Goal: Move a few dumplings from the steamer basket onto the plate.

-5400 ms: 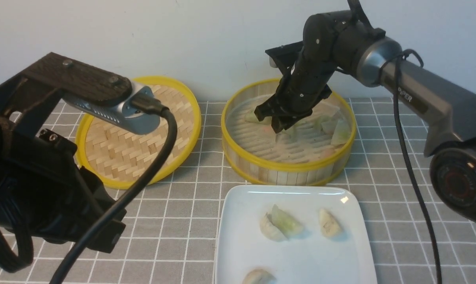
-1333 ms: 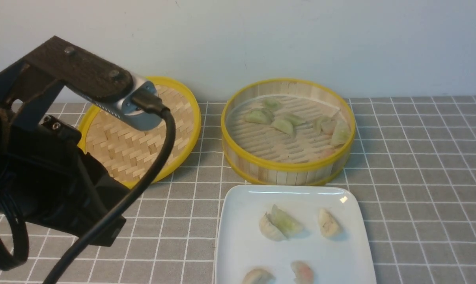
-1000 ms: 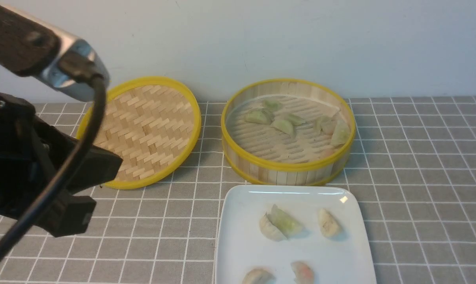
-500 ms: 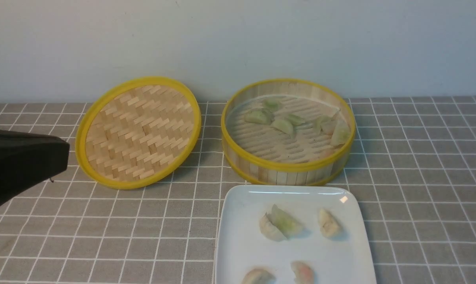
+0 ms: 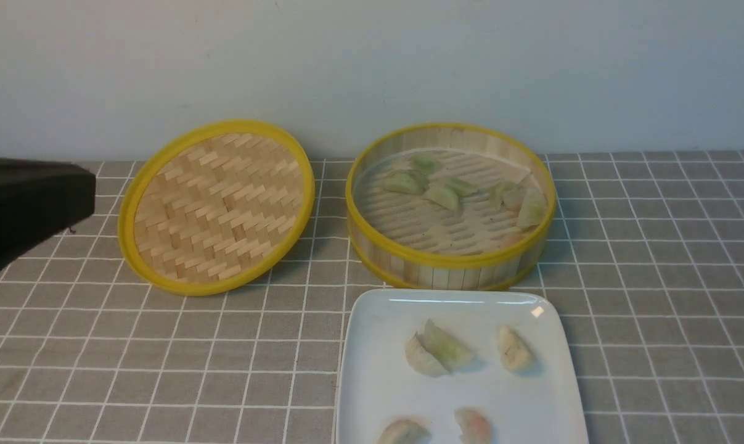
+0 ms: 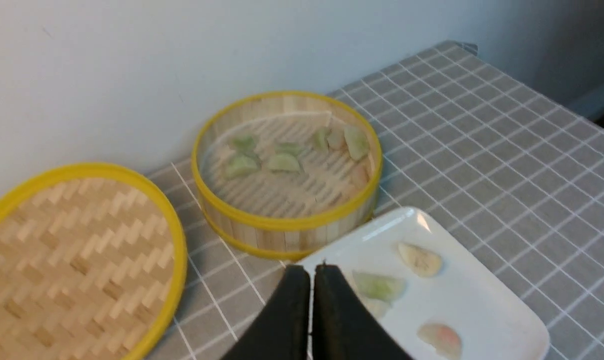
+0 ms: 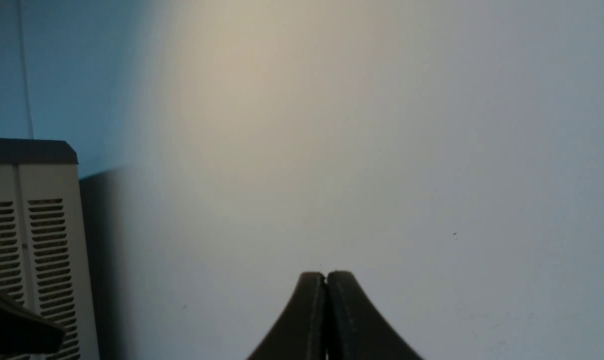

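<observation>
The round bamboo steamer basket [image 5: 450,262] [image 6: 286,226] stands at the back and holds several pale green and whitish dumplings [image 5: 444,196] [image 6: 284,162]. In front of it the white plate [image 5: 372,382] [image 6: 477,305] carries several dumplings [image 5: 515,348] [image 6: 419,259], one of them pink-tinted [image 5: 473,425]. My left gripper [image 6: 312,270] is shut and empty, held high above the table, left of the lid; only a black part of that arm [image 5: 26,203] shows at the front view's left edge. My right gripper [image 7: 326,275] is shut and empty, facing a bare wall, outside the front view.
The flat woven yellow-rimmed lid [image 5: 217,206] [image 6: 71,260] lies tilted to the left of the steamer. A grey checked cloth [image 5: 655,277] covers the table, with a wall right behind. A white vented appliance [image 7: 31,250] shows in the right wrist view.
The right arm has left the steamer and the front view, and a pink-tinted dumpling now lies on the plate. The left arm has drawn back to the left edge.
</observation>
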Robot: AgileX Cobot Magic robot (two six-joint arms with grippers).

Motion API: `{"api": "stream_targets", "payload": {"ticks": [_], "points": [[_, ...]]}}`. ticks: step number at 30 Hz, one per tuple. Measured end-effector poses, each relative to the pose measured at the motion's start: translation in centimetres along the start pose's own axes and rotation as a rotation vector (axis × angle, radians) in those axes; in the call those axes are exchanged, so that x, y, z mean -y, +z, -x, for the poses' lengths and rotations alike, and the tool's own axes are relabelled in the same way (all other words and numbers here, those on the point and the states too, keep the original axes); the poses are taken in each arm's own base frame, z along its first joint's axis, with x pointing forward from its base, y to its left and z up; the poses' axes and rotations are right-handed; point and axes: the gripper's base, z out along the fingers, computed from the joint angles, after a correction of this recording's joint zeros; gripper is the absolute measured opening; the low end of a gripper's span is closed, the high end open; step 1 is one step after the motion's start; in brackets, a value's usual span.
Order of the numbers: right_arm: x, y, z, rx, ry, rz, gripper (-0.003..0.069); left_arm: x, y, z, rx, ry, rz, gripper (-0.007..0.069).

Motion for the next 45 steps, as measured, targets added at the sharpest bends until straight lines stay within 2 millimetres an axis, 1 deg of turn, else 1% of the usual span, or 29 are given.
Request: {"api": "stream_targets", "payload": {"ticks": [2, 3, 5, 7, 8, 9, 10, 11, 13, 14, 15, 17, 18, 19, 21, 28, 34, 45], "points": [[0.0, 0.0, 0.0, 0.0, 0.0, 0.0, -0.0014, -0.2, -0.1, -0.9, 0.075, 0.031, 0.02, -0.0005], [0.0, 0.0, 0.0, 0.0, 0.0, 0.0, -0.0014, -0.3, 0.1, -1.3, 0.072, 0.037, 0.026, -0.0005], [0.0, 0.0, 0.0, 0.0, 0.0, 0.0, -0.0014, -0.8, 0.0, -3.3, 0.138, 0.051, 0.076, -0.0005], [0.0, 0.0, 0.0, 0.0, 0.0, 0.0, -0.0014, -1.3, 0.4, -5.9, 0.158, 0.038, 0.132, -0.0005], [0.0, 0.0, 0.0, 0.0, 0.0, 0.0, -0.0014, -1.5, 0.2, -6.4, 0.181, 0.03, 0.152, -0.0005], [0.0, 0.0, 0.0, 0.0, 0.0, 0.0, -0.0014, -1.9, 0.5, -9.0, 0.189, 0.004, 0.202, -0.0005], [0.0, 0.0, 0.0, -0.001, 0.0, 0.0, -0.0014, -2.2, 0.4, -10.5, 0.22, -0.013, 0.248, -0.0005], [0.0, 0.0, 0.0, -0.001, 0.0, 0.0, -0.0014, -2.5, 0.5, -11.9, 0.215, -0.027, 0.276, -0.0005], [0.0, 0.0, 0.0, -0.001, 0.0, 0.0, -0.0014, -2.7, 0.5, -15.3, 0.242, -0.05, 0.348, -0.0005], [0.0, 0.0, 0.0, -0.001, 0.0, 0.0, -0.0014, -2.7, 0.3, -15.6, 0.253, -0.05, 0.361, -0.0005], [0.0, 0.0, 0.0, -0.001, 0.0, 0.0, -0.0014, -2.9, 0.4, -17.8, 0.263, -0.06, 0.408, -0.0005], [0.0, 0.0, 0.0, -0.001, 0.0, 0.0, -0.0014, -3.0, 0.6, -20.2, 0.26, -0.07, 0.455, -0.0005], [0.0, 0.0, 0.0, -0.001, 0.0, 0.0, -0.0014, -3.0, 0.7, -20.5, 0.253, -0.073, 0.459, -0.0005], [0.0, 0.0, 0.0, -0.001, 0.0, 0.0, -0.0014, -3.1, 0.9, -22.0, 0.247, -0.08, 0.484, -0.0005], [0.0, 0.0, 0.0, -0.001, 0.0, 0.0, -0.0014, -3.3, 1.3, -23.5, 0.224, -0.093, 0.514, -0.0005], [0.0, 0.0, -0.1, -0.007, 0.007, 0.0, -0.0014, -3.3, 1.5, -24.6, 0.131, -0.09, 0.537, -0.0005], [0.0, 0.0, -0.1, -0.008, 0.011, 0.0, -0.0014, -3.2, 1.6, -25.5, 0.025, -0.108, 0.519, -0.0005], [0.0, 0.0, -0.1, -0.01, 0.013, 0.0, -0.0014, -3.1, 1.7, -25.5, 0.04, -0.159, 0.505, -0.0005]]}}
